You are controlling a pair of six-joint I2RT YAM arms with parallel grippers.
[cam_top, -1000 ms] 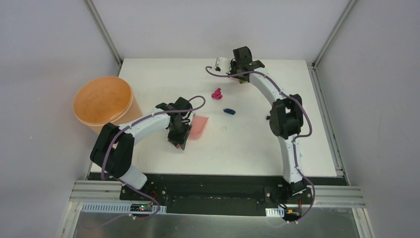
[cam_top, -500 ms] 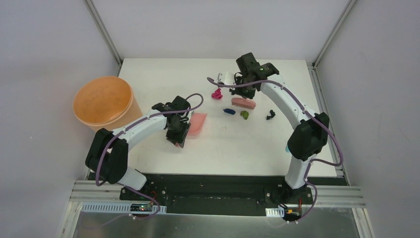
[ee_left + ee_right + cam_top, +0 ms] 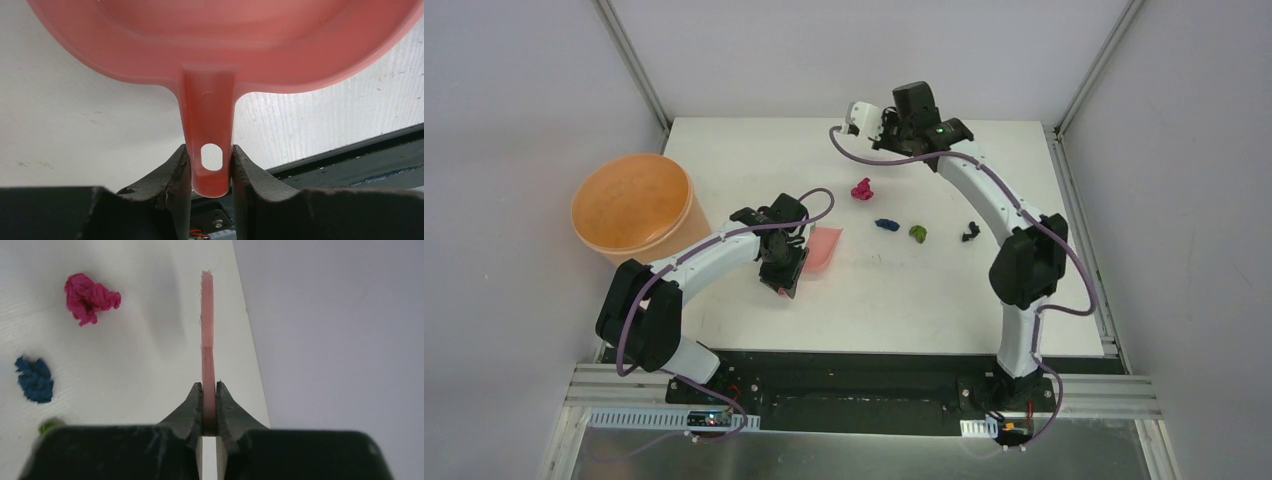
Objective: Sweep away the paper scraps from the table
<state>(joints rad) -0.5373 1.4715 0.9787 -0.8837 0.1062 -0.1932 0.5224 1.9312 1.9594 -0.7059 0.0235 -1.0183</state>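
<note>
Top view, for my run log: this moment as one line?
left gripper: shut on dustpan | right gripper: shut on brush, at far table edge | paper scraps: four loose on table

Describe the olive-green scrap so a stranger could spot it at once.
On the white table, right of the pink dustpan, lies a row of three scraps. The olive-green scrap is the middle one, between the dark blue scrap and the black scrap; only it is green.
</note>
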